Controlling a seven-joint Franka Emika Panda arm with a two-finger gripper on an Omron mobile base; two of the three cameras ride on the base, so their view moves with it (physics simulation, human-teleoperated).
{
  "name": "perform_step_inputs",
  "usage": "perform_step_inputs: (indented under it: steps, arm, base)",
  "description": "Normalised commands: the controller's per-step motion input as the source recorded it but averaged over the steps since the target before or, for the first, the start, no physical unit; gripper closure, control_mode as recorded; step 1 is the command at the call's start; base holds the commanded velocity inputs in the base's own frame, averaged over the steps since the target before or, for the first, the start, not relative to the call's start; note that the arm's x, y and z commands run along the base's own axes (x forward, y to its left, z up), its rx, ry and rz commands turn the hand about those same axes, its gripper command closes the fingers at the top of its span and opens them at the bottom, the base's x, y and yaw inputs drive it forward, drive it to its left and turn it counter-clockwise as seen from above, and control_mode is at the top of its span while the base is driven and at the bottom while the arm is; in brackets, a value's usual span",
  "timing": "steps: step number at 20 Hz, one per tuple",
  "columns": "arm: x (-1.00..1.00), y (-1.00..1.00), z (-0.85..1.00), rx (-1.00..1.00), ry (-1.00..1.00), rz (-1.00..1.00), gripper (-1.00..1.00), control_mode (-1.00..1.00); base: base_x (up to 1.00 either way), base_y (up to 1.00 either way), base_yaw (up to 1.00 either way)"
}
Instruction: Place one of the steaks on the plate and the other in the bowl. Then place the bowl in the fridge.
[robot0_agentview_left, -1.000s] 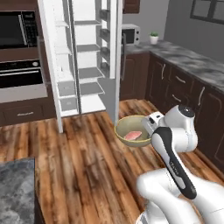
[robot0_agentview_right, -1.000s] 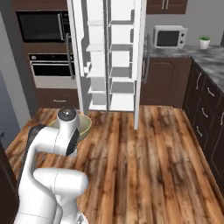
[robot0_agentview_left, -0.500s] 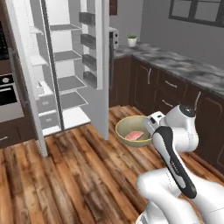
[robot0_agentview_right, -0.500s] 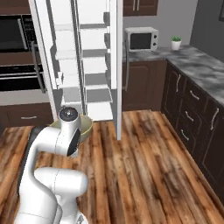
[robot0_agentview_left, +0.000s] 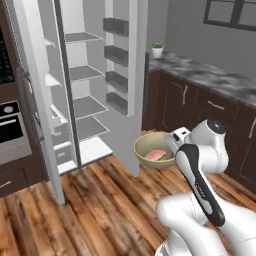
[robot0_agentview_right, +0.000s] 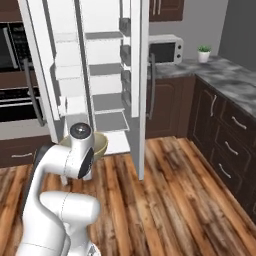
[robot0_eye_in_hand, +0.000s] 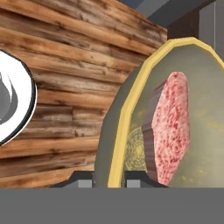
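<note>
Bowl (robot0_agentview_left: 156, 149) held up off the wooden floor (robot0_agentview_left: 95, 210) at the arm's front, rim pinched in the end effector (robot0_eye_in_hand: 109, 181); hand view shows the two dark fingertips pressed together on the pale rim, one each side. One steak (robot0_agentview_left: 155, 155) lies flat in the bowl, pinkish with paler streaks.

Fridge (robot0_agentview_left: 75, 90) stands open straight ahead, white shelves bare. In the left base view the right-hand door (robot0_agentview_left: 136, 60) stands edge-on between bowl and the shelves, its door bins facing inward; the bowl sits low, just beside that door's lower edge. Left-hand door (robot0_agentview_left: 35, 110) swings out on the other side.

Dark cabinets (robot0_agentview_right: 225, 145) with a grey stone table top (robot0_agentview_right: 235, 85) run along the right wall. Small potted plant (robot0_agentview_right: 203, 52) at its far corner, white microwave (robot0_agentview_right: 166, 49) near it. Black built-in oven (robot0_agentview_right: 15, 95) left of the fridge.

In the right base view the arm's white wrist covers most of the bowl.
</note>
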Motion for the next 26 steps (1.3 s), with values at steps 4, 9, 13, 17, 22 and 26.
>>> perform_step_inputs:
  steps: [4,9,13,17,22,26]
  arm:
    - [0.00,0.00,0.00,0.00,0.00,0.00,1.00,1.00]
    - [0.00,0.00,0.00,0.00,0.00,0.00,1.00,1.00]
    - [0.00,0.00,0.00,0.00,0.00,0.00,1.00,1.00]
    - [0.00,0.00,0.00,0.00,0.00,0.00,1.00,1.00]
    - [0.00,0.00,0.00,0.00,0.00,0.00,1.00,1.00]
    - [0.00,0.00,0.00,0.00,0.00,0.00,1.00,1.00]
  base:
    - [0.72,0.80,-0.09]
    - [0.93,0.55,-0.13]
    - [0.85,0.75,-0.13]
    - [1.00,0.95,-0.11]
    - [0.99,0.33,0.01]
    - [0.91,0.10,0.04]
